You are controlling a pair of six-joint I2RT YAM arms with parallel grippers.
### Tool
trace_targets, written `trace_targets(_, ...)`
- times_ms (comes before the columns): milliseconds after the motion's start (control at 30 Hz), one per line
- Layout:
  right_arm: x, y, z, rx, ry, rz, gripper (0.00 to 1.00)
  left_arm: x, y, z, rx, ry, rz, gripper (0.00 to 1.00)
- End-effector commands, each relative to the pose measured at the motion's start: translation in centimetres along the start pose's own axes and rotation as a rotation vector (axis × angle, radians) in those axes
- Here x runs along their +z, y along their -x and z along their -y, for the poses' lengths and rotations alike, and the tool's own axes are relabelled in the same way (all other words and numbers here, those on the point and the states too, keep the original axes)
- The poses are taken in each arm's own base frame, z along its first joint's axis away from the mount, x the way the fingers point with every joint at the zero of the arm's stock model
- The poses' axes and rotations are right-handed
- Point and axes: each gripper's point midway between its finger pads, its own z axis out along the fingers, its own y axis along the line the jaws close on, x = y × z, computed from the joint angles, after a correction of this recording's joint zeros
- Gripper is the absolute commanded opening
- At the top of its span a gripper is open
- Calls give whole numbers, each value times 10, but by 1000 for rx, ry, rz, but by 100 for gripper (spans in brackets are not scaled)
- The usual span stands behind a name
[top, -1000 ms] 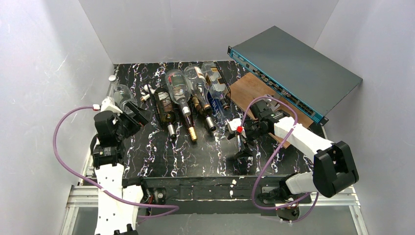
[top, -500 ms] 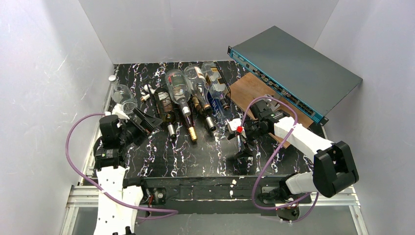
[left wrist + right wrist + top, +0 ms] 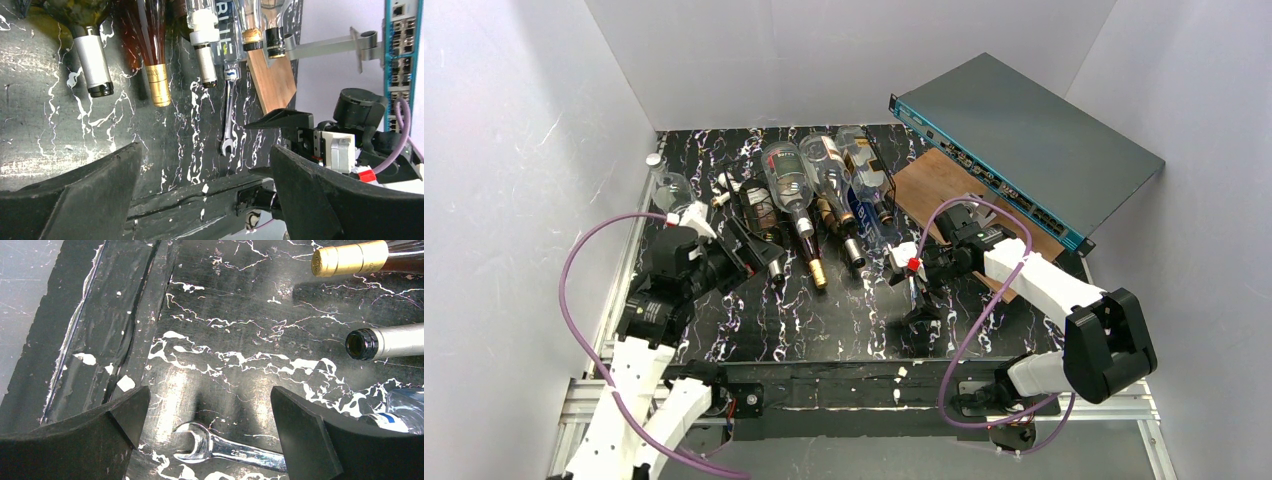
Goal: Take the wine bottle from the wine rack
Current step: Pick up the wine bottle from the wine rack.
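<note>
Black tabletop with white marble veins (image 3: 240, 305) looks glossy but scuffed, with the coating chipped along the near edge. The silver open-ended wrench (image 3: 235, 452) is polished metal, properly shiny. The dark glass bottle with the gold foil cap (image 3: 350, 257) gleams too. The brown wooden board (image 3: 270, 82) is smooth and matt.

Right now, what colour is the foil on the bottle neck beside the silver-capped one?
Gold. The foil shows best in the left wrist view.
</note>
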Motion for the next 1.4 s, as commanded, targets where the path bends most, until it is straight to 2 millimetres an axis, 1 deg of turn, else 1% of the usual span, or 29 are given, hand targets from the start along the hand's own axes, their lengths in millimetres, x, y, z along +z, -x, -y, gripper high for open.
trace_targets(0,-7,16,7,-46,-21,22,100,8,10,5,32,80,39,98)
trace_targets(167,-8,16,7,-48,-24,18,100,23,13,12,108,189,89,98)
trace_targets(233,-8,16,8,-49,-25,18,100,27,14,18,167,246,112,98)
trace_targets(267,-8,16,8,-49,-25,17,100,30,15,19,202,282,119,98)
trace_targets(300,-8,15,7,-48,-25,17,100,32,16,25,222,312,129,98)
trace_targets(400,-8,15,7,-49,-26,14,100,40,20,28,264,444,163,98)
trace_targets(467,-8,15,8,-48,-26,12,100,48,22,33,292,497,178,98)
trace_targets(567,-8,15,8,-52,-28,12,100,67,25,40,339,542,190,98)
trace_targets(667,-8,15,8,-51,-28,13,100,79,33,45,380,577,220,98)
trace_targets(767,-8,15,8,-54,-29,13,100,92,42,52,419,588,255,98)
trace_targets(833,-8,15,8,-54,-29,13,100,102,44,56,430,577,270,98)
trace_targets(900,-8,15,7,-53,-28,15,100,111,45,56,426,564,286,98)
trace_targets(1000,-8,15,8,-56,-31,14,100,124,44,50,413,539,292,98)
trace_targets(1267,-9,16,7,-59,-32,16,100,145,51,49,424,473,295,98)
trace_targets(1367,-8,16,8,-61,-32,16,100,147,56,42,417,479,297,98)
